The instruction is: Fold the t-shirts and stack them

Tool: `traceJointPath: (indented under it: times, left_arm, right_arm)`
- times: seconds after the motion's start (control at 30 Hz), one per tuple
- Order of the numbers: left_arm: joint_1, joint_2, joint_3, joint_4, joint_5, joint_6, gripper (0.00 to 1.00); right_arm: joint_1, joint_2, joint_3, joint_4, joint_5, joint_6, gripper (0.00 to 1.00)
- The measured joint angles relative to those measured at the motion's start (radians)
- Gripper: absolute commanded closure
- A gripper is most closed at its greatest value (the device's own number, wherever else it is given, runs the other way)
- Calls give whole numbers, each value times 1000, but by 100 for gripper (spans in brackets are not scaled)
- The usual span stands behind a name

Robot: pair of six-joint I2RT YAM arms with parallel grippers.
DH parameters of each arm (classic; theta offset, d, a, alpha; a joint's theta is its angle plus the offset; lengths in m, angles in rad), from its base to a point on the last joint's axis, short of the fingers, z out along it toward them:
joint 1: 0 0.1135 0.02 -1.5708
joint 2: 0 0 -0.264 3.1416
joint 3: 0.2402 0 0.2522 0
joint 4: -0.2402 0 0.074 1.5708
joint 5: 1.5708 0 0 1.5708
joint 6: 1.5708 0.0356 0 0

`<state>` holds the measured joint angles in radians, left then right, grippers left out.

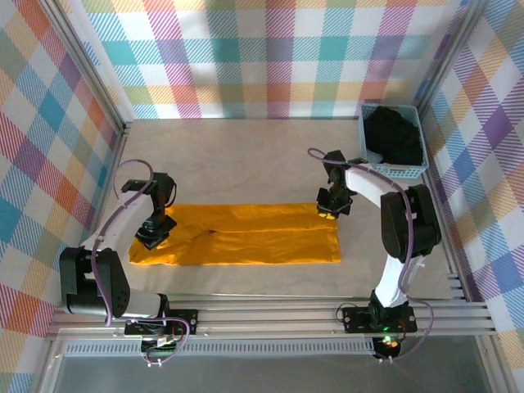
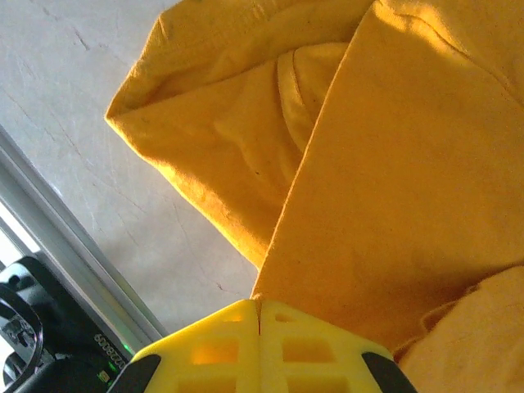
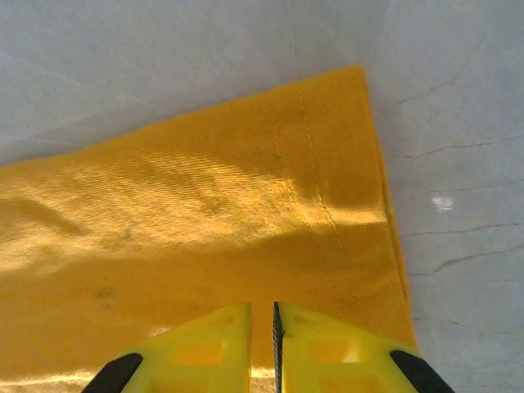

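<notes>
left end effector [image 2: 259, 306] closed; right end effector [image 3: 274, 308] nearly closed, perhaps touching orange t-shirt [image 1: 246, 237]

The black garment [image 1: 395, 136] in the basket [image 1: 399, 173] is a dark heap, shape unreadable. The left gripper [image 1: 153, 237] covers part of the shirt [image 1: 246, 237]. Whether the right gripper [image 3: 274, 307] pinches cloth is unclear. Both wrist views crop the shirt.
</notes>
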<state>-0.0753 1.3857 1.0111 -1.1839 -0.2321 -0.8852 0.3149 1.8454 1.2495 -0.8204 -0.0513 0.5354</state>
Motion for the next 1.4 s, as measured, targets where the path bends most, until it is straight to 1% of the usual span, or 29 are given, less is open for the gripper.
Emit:
traceJointPath:
  times: [0.13, 0.27, 0.3, 0.33, 0.37, 0.4, 0.43, 0.47, 0.5, 0.53, 0.67, 0.77, 0.9, 0.97, 1.1, 1.2, 1.27, 1.37, 1.4]
  left_arm:
    - [0, 1, 15, -20, 28, -19, 100]
    - [0, 3, 21, -23, 34, -24, 100]
    - [0, 5, 21, -23, 34, -24, 98]
    - [0, 10, 21, -23, 39, -24, 93]
    - [0, 14, 21, -21, 42, -24, 84]
    - [0, 20, 20, -21, 48, -20, 70]
    - [0, 24, 19, -21, 53, -24, 58]
    - [0, 29, 19, -20, 60, -23, 53]
    - [0, 33, 19, -19, 64, -25, 50]
    - [0, 35, 20, -18, 68, -26, 49]
    - [11, 82, 91, -19, 76, -21, 50]
    - [42, 180, 221, 11, 90, -10, 55]
    - [78, 369, 367, 81, 100, 16, 68]
    - [88, 459, 402, 117, 112, 30, 74]
    - [103, 586, 407, 148, 152, 49, 78]
    - [95, 637, 409, 159, 190, 63, 78]
    - [90, 641, 421, 160, 212, 67, 78]
    - [60, 668, 460, 161, 257, 66, 78]
    - [41, 677, 475, 165, 274, 64, 77]
  right_arm:
    - [0, 13, 0, 1, -13, 0, 84]
    - [0, 13, 2, 11, -19, 0, 84]
    - [0, 13, 2, 13, -20, 0, 84]
    - [0, 13, 2, 14, -21, 0, 84]
    - [0, 13, 2, 15, -22, 0, 84]
    - [0, 13, 2, 15, -21, 0, 84]
    - [0, 13, 2, 15, -21, 0, 84]
    - [0, 13, 2, 15, -21, -1, 84]
    - [0, 13, 2, 15, -22, 0, 84]
    - [0, 13, 3, 15, -22, -1, 84]
    - [7, 13, 19, 14, -26, -1, 84]
    - [30, 16, 48, 14, -39, 0, 84]
    - [78, 58, 100, 16, -79, 5, 84]
    - [93, 97, 121, 17, -111, 20, 84]
    - [107, 197, 169, -26, -139, 45, 84]
    - [86, 229, 228, -66, -140, 54, 84]
    - [62, 240, 239, -86, -146, 56, 84]
    - [-4, 250, 257, -122, -140, 55, 84]
    - [-40, 261, 273, -137, -140, 54, 84]
